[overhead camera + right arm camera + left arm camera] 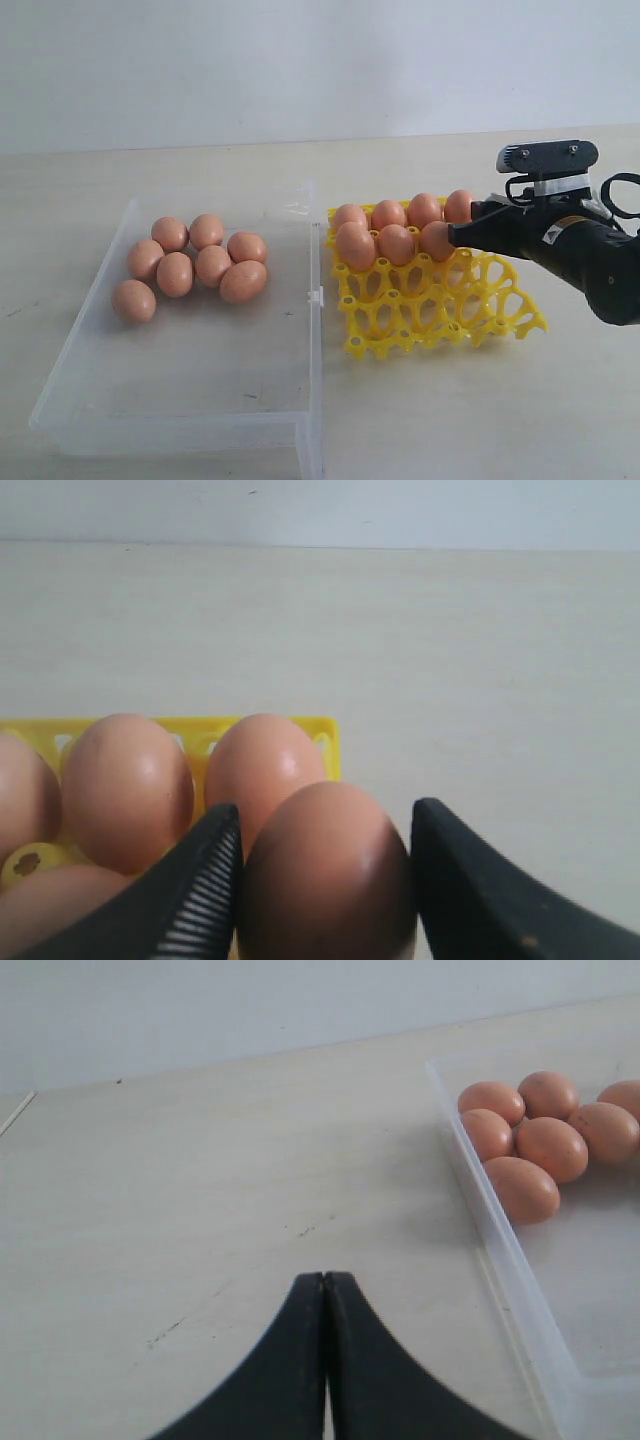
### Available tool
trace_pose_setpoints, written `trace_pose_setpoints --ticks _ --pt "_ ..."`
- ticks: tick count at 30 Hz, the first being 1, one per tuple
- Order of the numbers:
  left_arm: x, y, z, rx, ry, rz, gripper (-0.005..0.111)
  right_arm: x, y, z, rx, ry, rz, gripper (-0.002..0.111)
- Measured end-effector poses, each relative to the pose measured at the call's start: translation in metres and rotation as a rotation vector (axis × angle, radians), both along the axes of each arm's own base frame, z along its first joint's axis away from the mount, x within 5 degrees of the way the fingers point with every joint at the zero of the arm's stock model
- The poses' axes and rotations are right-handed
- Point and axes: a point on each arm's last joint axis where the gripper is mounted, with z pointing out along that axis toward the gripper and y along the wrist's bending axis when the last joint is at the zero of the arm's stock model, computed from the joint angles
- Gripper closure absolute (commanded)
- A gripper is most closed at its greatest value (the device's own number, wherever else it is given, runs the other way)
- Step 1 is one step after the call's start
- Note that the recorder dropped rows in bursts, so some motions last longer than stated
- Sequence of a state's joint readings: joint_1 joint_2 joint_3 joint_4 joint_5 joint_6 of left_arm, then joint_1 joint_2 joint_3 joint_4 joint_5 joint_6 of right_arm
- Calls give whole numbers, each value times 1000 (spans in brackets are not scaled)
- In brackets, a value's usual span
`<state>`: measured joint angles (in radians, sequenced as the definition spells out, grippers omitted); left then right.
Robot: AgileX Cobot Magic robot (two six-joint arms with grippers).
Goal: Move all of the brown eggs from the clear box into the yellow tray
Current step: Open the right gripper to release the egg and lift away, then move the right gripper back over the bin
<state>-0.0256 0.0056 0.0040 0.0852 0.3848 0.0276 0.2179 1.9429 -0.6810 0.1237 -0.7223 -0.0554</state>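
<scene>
Several brown eggs [212, 265] lie bunched at the far end of the clear box [200, 365]. More brown eggs [388, 214] fill the two back rows of the yellow tray [430, 310]. My right gripper [452, 236] reaches in from the right and is shut on a brown egg [325, 880], which sits at the right end of the second row, beside the tray's corner [318, 730]. Both its fingers press the shell. My left gripper [324, 1278] is shut and empty over bare table, apart from the box wall [500, 1250]. It does not show in the exterior view.
The box has a small clasp tab [318, 296] on the side facing the tray. The tray's front rows of cups [400, 325] hold nothing. Pale tabletop [200, 1180] surrounds both containers.
</scene>
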Motion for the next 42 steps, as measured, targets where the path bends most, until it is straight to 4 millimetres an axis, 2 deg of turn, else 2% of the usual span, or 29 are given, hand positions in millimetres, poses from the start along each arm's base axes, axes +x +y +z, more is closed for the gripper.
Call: trace_pose_setpoints --ticks 7,21,24,32,36,40,42 --pt "0 0 0 0 0 0 107 3 1 -1 -2 50 4 48" --pt "0 0 0 0 0 0 107 7 2 3 1 67 2 49" --pt "0 0 0 0 0 0 107 6 2 12 10 55 -4 49" --pt "0 0 0 0 0 0 107 2 1 54 42 -17 -11 49" --pt "0 0 0 0 0 0 107 -3 3 64 56 -1 -7 49" --pt "0 0 0 0 0 0 107 -12 19 73 72 31 41 55" --pt "0 0 0 0 0 0 107 -18 35 81 79 50 89 60"
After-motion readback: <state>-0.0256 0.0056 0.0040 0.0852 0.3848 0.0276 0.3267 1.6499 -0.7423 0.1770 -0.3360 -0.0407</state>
